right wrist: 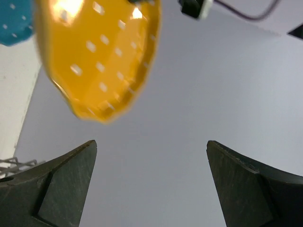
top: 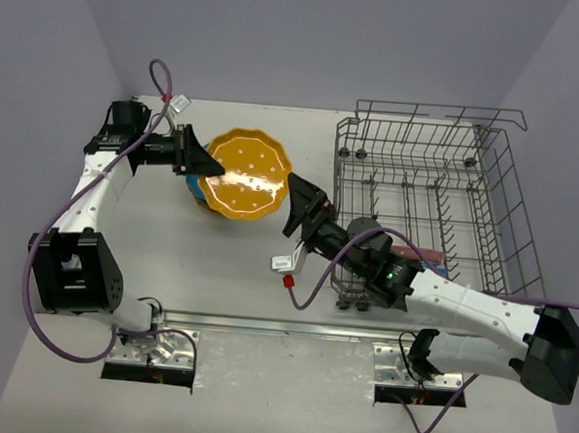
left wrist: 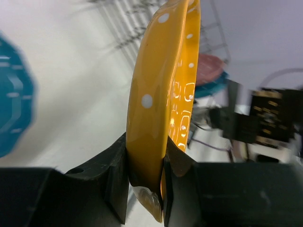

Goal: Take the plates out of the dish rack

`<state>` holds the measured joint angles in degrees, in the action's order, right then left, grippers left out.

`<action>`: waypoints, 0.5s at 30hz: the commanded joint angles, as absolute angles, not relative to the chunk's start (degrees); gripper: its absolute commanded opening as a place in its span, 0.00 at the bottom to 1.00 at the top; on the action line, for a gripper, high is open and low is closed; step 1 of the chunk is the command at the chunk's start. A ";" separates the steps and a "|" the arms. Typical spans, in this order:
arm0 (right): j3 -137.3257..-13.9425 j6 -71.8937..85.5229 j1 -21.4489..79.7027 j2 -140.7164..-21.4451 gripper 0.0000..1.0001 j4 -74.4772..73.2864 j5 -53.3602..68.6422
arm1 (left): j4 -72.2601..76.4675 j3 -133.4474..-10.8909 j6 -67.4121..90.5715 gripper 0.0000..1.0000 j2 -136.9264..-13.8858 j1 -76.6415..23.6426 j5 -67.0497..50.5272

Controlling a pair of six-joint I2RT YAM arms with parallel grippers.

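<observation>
An orange-yellow dotted plate is held tilted above the table, left of the dish rack. My left gripper is shut on its left rim; the left wrist view shows the plate edge-on, clamped between the jaws of that gripper. A blue plate lies on the table under it and also shows in the left wrist view. My right gripper is open and empty, just right of the orange plate. A pink plate with a teal one below it shows blurred towards the rack.
The wire rack fills the right half of the table, its raised sides up to the far right wall. A purple cable with a white tag hangs by the right arm. A metal rail runs along the near edge.
</observation>
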<state>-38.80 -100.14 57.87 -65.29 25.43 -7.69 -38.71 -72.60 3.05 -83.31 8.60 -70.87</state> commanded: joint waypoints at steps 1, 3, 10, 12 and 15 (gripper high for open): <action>-42.85 -93.39 56.95 -60.30 0.99 25.35 -16.33 | -27.75 -75.04 6.19 0.00 -86.47 13.09 -60.29; -43.57 -89.75 55.79 -58.62 0.99 21.38 -18.37 | -25.60 -75.22 7.01 0.00 -87.81 13.03 -56.88; -52.04 -73.44 48.84 -54.65 0.99 3.34 -22.90 | -22.30 -77.13 7.58 0.00 -94.38 13.36 -45.82; -52.65 -71.59 47.36 -53.33 0.99 1.13 -23.13 | -21.91 -78.09 7.55 0.00 -96.25 13.36 -43.50; -53.44 -68.99 46.70 -51.43 0.99 -2.25 -24.06 | -22.64 -79.88 7.07 0.00 -98.79 13.36 -40.85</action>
